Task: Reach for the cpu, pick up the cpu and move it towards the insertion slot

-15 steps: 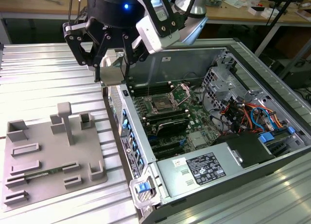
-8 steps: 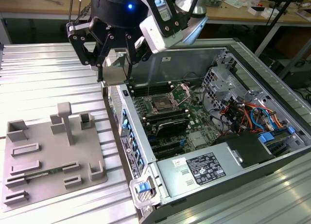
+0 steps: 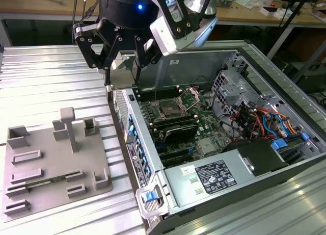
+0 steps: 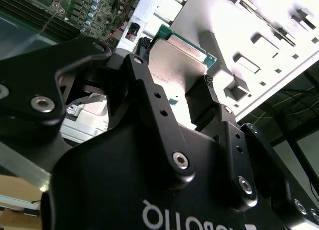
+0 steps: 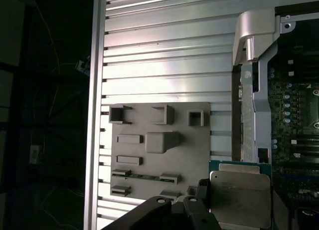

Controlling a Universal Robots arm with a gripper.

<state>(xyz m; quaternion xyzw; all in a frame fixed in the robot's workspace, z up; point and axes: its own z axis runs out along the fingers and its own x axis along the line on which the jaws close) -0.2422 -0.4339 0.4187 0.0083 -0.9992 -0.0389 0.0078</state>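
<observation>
The surface point(image 3: 56, 72) is made of long silver metal strips with grooves between them. Behind its far edge stands a wooden bench point(image 3: 46, 3) with wires and small things on it. On the surface, near the edge at the exterior view's left, lies a flat grey plate point(image 3: 53, 161) with small raised blocks. Next to it, toward the exterior view's right, sits an open computer case point(image 3: 285, 112) with a green board point(image 3: 204, 128) inside, many red, blue and orange wires point(image 3: 260, 118), and a silver panel with a black label point(image 3: 216, 176). The insertion slot point(image 3: 169, 111) is a shiny square frame on the green board, with long black slots beside it. The black hand point(image 3: 119, 54) hangs in the air over the near wall of the case, between the grey plate and the slot. Its fingers point(image 4: 204, 98) are clamped on the cpu point(image 5: 239, 197), pressing on its two opposite edges. In both wrist views the cpu point(image 4: 174, 58) is a thin square with a silver-grey top and a green rim. It is square, so it has no long side. It is well apart from the slot and does not touch the case.
</observation>
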